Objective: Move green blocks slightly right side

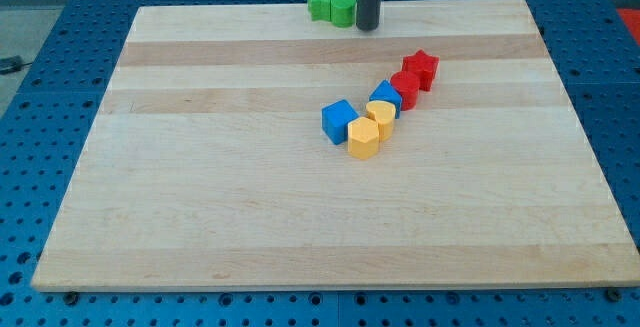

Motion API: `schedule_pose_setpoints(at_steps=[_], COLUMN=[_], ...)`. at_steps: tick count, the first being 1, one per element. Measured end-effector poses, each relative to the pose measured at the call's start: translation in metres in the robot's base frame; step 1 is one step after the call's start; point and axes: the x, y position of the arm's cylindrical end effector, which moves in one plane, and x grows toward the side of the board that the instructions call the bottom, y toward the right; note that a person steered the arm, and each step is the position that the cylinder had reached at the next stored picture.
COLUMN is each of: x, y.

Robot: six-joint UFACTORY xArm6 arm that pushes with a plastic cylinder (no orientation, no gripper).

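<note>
At the view's top edge of the board, just left of centre, you will find the two green blocks touching one another: a green star-shaped block on the view's left and a green cylinder block on the view's right. Both sit on the far rim of the pale wooden board, the star partly over its edge.

My tip stands immediately at the view's right of the green cylinder, close beside it; whether it touches cannot be told. The dark rod rises straight up out of the picture. There are no fingers on this rig, so nothing spread or pinched to record: the rod is a plain bar, and it carries nothing.

Farther out, well apart from the greens, you see a diagonal cluster right of the board's centre. Running from the view's upper right to lower left: a red star-shaped block, a red cylinder block touching it, a blue block partly hidden behind its neighbours, a yellow heart-shaped block, and a yellow hexagonal block. A blue cube sits just at the view's left of the yellow pair.

Around the board lies a blue perforated table top.
</note>
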Motion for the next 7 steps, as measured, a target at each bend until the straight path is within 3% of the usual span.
schedule_pose_setpoints(at_steps=[1,2,3,4,6,7], x=[0.033,-0.009,-0.063,-0.073,-0.056,-0.027], y=[-0.056,-0.112,-0.113,-0.108,-0.072,-0.048])
